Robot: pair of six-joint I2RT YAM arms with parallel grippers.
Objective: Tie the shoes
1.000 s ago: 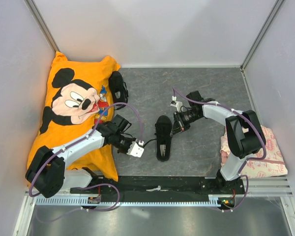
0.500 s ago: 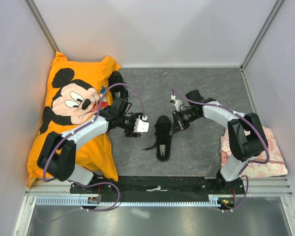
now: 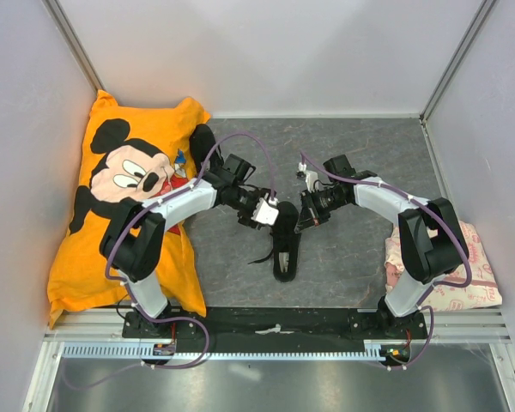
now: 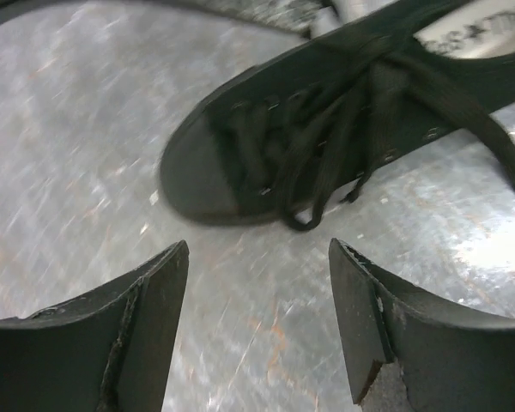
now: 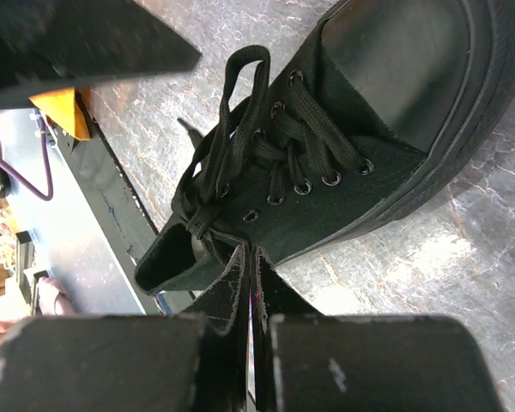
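Black shoes numbered two. The first shoe (image 3: pixel 285 245) lay on the table to the right of the orange pillow (image 3: pixel 146 120), between two grippers. The second shoe (image 3: pixel 204 144) rested against the pillow's right edge, seen only from above. The left gripper (image 4: pixel 257 257) faced the first shoe's toe, jaws apart. The right gripper (image 5: pixel 251 257) was pressed together at its collar, and that wrist view showed the looped laces (image 5: pixel 240 129) clearly.
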